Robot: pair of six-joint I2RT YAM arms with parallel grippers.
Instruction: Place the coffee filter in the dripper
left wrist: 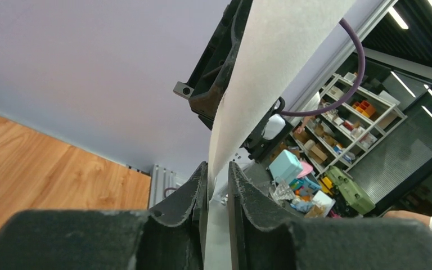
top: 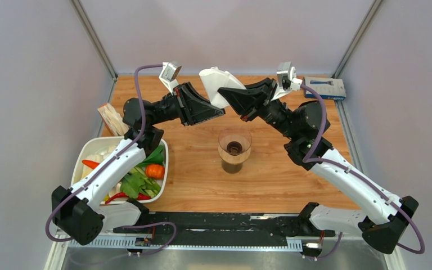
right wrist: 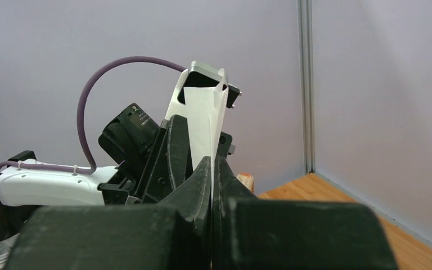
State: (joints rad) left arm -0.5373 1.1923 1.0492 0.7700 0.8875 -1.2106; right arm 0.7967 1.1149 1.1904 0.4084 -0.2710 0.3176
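Note:
The coffee filter [top: 214, 81] is a white paper fan held in the air over the back middle of the table. My right gripper [top: 220, 90] is shut on its edge; in the right wrist view [right wrist: 211, 160] the pads pinch the paper [right wrist: 205, 121] flat. My left gripper [top: 220, 111] reaches in from the left. In the left wrist view [left wrist: 218, 169] its fingers stand a little apart, with the filter [left wrist: 270, 67] passing between them and lying against the left finger. The dripper [top: 234, 147], a clear cone on a brownish base, stands on the table below and in front of both grippers.
A white tub [top: 166, 163] of vegetables sits at the left by the left arm. A packet of wooden sticks [top: 111, 119] lies behind it. A blue and white box [top: 324, 88] lies at the back right corner. Grey walls close the back and sides.

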